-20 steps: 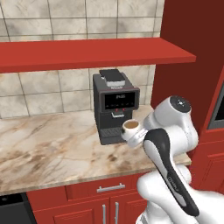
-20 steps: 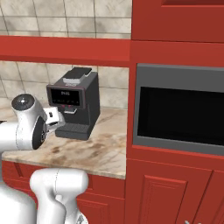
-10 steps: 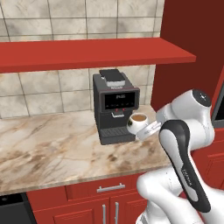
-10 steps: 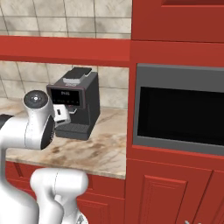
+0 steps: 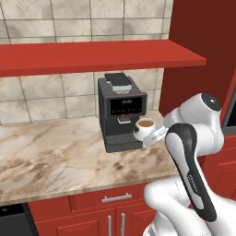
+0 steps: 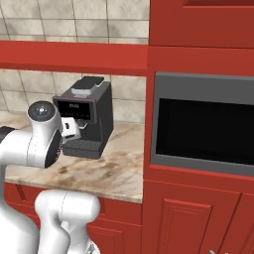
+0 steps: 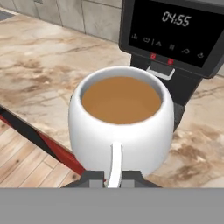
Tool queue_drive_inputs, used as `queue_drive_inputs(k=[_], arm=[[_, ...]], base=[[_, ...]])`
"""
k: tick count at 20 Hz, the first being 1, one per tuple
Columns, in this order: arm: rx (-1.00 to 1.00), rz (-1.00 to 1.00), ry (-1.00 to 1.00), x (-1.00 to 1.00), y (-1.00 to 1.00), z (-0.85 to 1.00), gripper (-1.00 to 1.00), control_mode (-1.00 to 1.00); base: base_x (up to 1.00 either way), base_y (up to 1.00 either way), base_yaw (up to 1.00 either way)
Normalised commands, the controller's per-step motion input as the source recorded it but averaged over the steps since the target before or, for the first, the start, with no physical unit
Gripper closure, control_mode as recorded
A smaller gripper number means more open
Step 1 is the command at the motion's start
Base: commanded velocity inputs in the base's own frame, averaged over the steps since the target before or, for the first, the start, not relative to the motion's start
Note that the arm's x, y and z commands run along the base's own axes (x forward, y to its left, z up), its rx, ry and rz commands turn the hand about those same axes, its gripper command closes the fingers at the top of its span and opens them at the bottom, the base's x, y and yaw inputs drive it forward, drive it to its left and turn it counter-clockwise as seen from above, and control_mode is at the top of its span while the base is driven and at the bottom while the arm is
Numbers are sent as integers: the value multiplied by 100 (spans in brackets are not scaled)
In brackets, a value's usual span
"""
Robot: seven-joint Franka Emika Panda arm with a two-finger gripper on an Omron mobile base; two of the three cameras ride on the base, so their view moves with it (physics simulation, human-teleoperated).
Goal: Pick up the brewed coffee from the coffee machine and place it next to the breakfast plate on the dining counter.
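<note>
Because the cup (image 5: 145, 128) hangs in the air just right of the machine (image 5: 121, 113), clear of the drip tray (image 5: 122, 138), you can count the pickup as done. The carry and the set-down are what remain, in my judgement. The plate and the dining counter lie somewhere else, so you will likely have to drive the base to reach them.

The gripper (image 7: 113, 176) is pinching the cup by its handle (image 7: 114, 164), which runs down between the two dark fingertips at the bottom of the hand view. In that view the cup sits upright, and its brown coffee (image 7: 121, 99) looks level and near the rim. The machine's dark display and red lights stand just beyond it.

In the left base view, the arm rises from the lower right, bends at a raised elbow on the right, and reaches back leftward, so the hand holds the cup out in front of the machine, above the worktop (image 5: 60, 159). In the right base view the white gripper hand shows just right of the arm's round joint, in front of the machine (image 6: 87, 116). An oven (image 6: 203, 124) sits well to the right.

Keep the cup level as you turn away.
</note>
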Motion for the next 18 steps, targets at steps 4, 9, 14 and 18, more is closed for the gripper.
queue_drive_inputs(k=[4, 9, 14, 18], arm=[[0, 0, 0, 0, 0, 0, 100, 100], [0, 0, 0, 0, 0, 0, 100, 100], [0, 0, 0, 0, 0, 0, 100, 100], [0, 0, 0, 0, 0, 0, 100, 100]], base=[[-13, 8, 2], [-60, 40, 26], [-57, 63, 53], [-23, 69, 87]])
